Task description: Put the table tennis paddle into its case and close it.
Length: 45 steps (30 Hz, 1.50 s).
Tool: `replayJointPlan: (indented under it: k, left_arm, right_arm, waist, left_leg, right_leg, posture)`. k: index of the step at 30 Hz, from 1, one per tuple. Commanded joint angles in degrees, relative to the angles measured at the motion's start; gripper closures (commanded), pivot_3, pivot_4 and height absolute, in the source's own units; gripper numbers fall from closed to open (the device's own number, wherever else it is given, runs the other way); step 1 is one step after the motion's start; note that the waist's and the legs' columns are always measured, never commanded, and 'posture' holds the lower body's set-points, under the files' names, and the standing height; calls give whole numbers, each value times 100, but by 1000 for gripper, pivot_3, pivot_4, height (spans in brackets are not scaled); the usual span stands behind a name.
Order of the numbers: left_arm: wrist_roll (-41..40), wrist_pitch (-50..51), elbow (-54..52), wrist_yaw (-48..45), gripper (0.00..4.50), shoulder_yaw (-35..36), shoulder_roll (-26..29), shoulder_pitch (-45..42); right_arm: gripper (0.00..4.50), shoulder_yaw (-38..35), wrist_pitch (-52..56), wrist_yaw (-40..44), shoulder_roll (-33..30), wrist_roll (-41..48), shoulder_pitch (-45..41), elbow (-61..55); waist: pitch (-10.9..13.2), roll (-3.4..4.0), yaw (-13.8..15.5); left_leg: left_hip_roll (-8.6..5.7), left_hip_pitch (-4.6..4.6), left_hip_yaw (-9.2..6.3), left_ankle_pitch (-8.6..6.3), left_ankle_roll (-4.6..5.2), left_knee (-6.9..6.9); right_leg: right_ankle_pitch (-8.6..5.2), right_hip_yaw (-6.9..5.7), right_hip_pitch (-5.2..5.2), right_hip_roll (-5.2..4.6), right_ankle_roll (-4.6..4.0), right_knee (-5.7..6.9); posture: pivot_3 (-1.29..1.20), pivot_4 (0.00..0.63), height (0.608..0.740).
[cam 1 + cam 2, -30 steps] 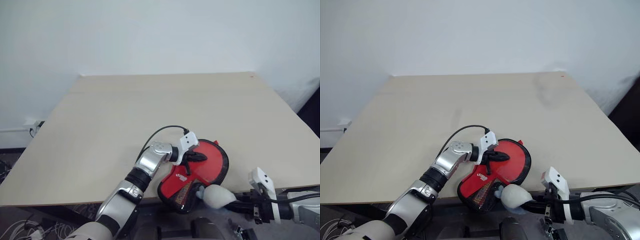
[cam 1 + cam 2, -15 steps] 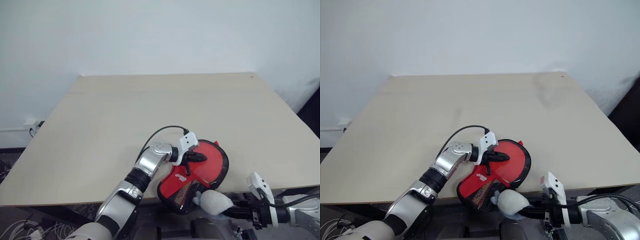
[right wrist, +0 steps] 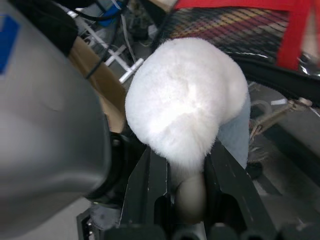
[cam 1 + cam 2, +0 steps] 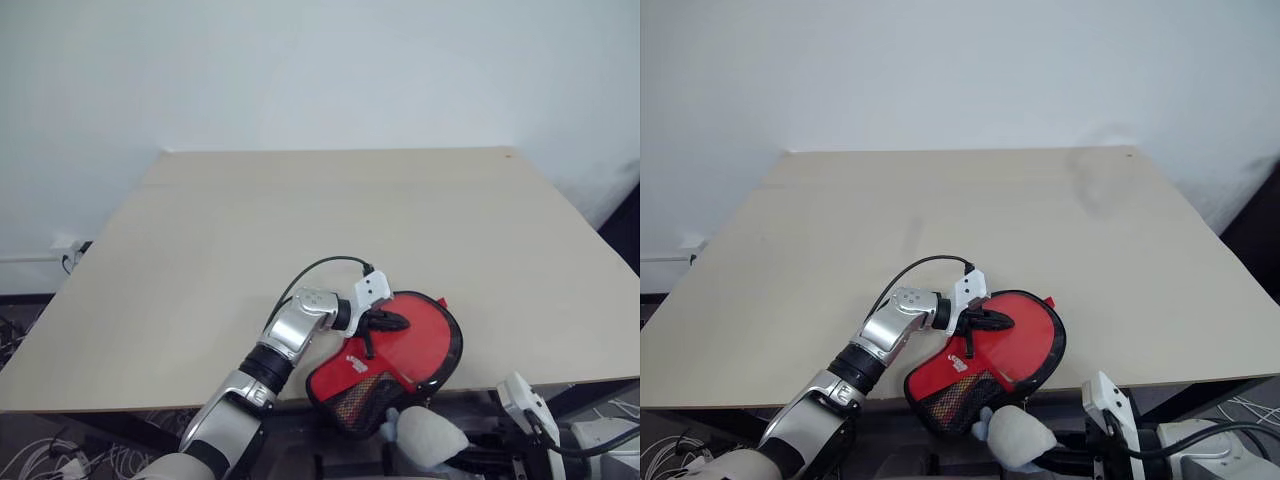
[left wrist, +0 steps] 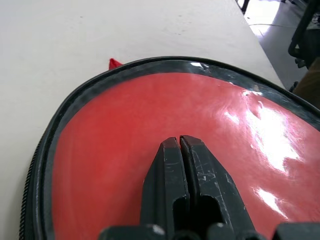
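Case [image 4: 395, 350] overhangs table [image 4: 300, 230] front edge under closed left pincer [image 5: 179, 150]; right pincer [image 3: 187, 165] clamps white pom-pom [image 3: 187, 97].

The case [image 4: 395, 355] (red, black-rimmed, mesh at its narrow end) overhangs the table's near edge.

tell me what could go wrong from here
The case overhangs the table near edge, pinned only by the shut left gripper; it could slide off. The right gripper, below the edge, is shut on a white fluffy pompom at the case's narrow end; pulling may drag the case.
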Motion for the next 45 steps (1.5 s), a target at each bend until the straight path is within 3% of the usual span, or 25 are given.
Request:
replayJointPlan:
  k: [1,7,18,22,27,33,39,45]
  left_arm:
    - [137,185,97,-8,4500,-122,149,111]
    - [133,195,105,7,4500,-135,156,99]
    - [125,156,162,115,4500,-123,118,77]
    - [116,137,226,146,4500,-115,75,35]
    - [109,95,335,176,4500,-98,5,-21]
    - [98,52,454,202,4500,-67,-79,-77]
    - [101,-39,632,226,4500,-29,-180,-172]
    - [107,-150,814,242,4500,-11,-271,-270]
  right_arm:
    - [4096,81,156,188,-86,295,224,-208]
    - [4096,231,492,-205,75,301,-476,72]
    - [930,393,163,278,91,-55,-972,1207]
    - [26,436,-208,547,105,-264,-956,1635]
    - [26,198,-676,757,123,-442,-835,2109]
    - [26,-434,-535,257,287,-185,-850,1756]
    - [26,-1311,571,-791,365,669,-1988,1862]
    - [26,-1417,2228,-2547,864,1168,-3537,2327]
  waist:
    - [-4,-5,4]
    - [-4,-15,-4]
    - [0,-21,-12]
    - [4,-23,-15]
    - [5,-24,-14]
    - [6,-21,-15]
    - [8,-18,-26]
    - [6,-15,-10]
  left_leg:
    - [0,0,0,-1,0,0]
    - [6,13,10,-3,0,4]
    - [11,42,13,-4,-1,24]
    - [12,54,12,-6,-6,38]
    - [13,54,11,-12,-15,54]
    - [13,53,12,-17,-24,67]
    - [12,51,12,-17,-25,83]
    - [12,49,9,-17,-25,83]
  right_leg:
    - [0,0,0,0,0,0]
    - [-1,0,9,0,1,0]
    - [-1,-1,48,0,0,-1]
    - [-1,-3,66,1,0,-1]
    - [-1,-5,75,0,1,-1]
    - [-1,-5,76,1,1,-1]
    - [-1,-5,76,1,0,-12]
    - [-1,-7,73,1,0,-20]
  posture:
    - [0,0,740]
    - [0,0,740]
    - [0,0,740]
    - [0,0,740]
    - [0,0,740]
    - [0,0,740]
    - [0,0,740]
    - [0,0,740]
